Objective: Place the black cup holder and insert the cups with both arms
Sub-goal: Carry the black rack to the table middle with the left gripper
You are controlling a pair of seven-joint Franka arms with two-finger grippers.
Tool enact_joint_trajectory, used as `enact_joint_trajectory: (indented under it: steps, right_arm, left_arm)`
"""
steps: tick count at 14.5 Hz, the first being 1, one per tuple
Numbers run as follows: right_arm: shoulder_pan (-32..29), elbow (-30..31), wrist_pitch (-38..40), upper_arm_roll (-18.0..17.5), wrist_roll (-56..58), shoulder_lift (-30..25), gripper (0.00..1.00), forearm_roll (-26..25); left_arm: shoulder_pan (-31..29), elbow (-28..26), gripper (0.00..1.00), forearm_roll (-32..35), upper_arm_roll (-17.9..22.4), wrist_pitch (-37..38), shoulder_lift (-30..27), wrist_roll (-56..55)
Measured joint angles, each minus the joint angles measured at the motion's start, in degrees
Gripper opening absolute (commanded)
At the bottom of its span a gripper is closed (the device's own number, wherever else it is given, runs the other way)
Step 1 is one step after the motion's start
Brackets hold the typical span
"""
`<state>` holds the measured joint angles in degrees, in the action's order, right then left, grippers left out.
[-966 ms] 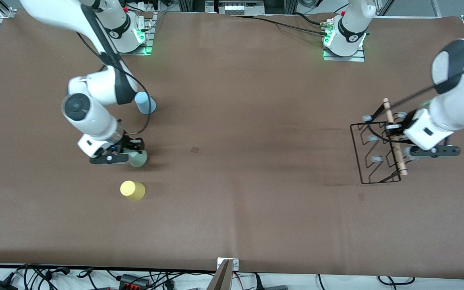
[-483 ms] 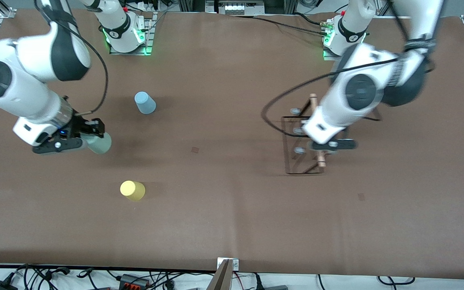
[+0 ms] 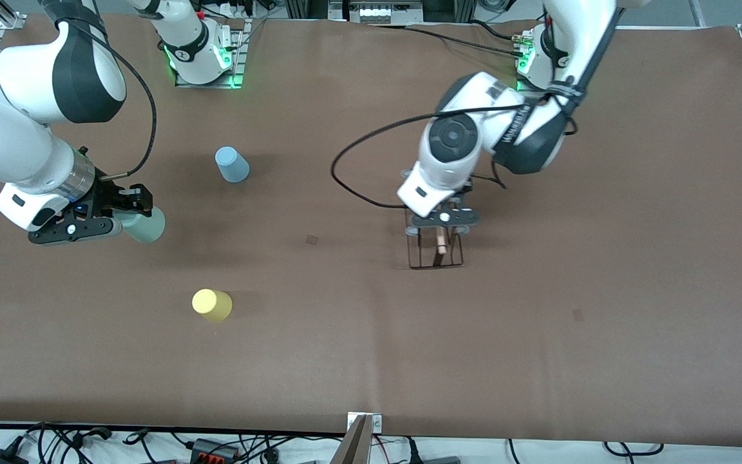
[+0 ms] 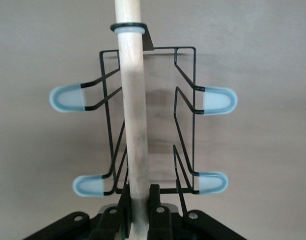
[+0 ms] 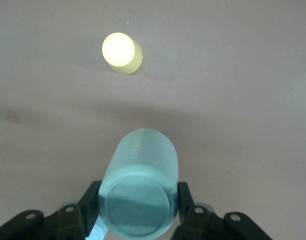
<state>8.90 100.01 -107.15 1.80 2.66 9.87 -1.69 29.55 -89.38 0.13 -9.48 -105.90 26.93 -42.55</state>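
Note:
My left gripper is shut on the light wooden rod of the black cup holder and holds it at the table's middle. In the left wrist view its black wire frame and pale blue capped prongs hang below the left gripper. My right gripper is shut on the mint green cup and holds it tilted in the air over the right arm's end. The right wrist view shows this cup in the right gripper. The light blue cup and yellow cup stand upside down on the table.
The brown table mat has small dark marks near its middle. The yellow cup also shows in the right wrist view. Cables lie along the table's near edge.
My left arm has carried the cup holder from its own end of the table to the middle. My right gripper has lifted the mint green cup off the table and moved toward the right arm's end.

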Motion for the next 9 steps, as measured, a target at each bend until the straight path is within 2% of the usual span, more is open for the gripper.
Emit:
enact_joint_trajectory:
  steps: [9]
  right_arm:
    - [0.0,0.0,2.6,1.2,2.8,0.3,0.16,0.0]
  left_arm:
    - [4.5,0.5,0.09,0.0,0.0,-2.2,2.8,-4.3]
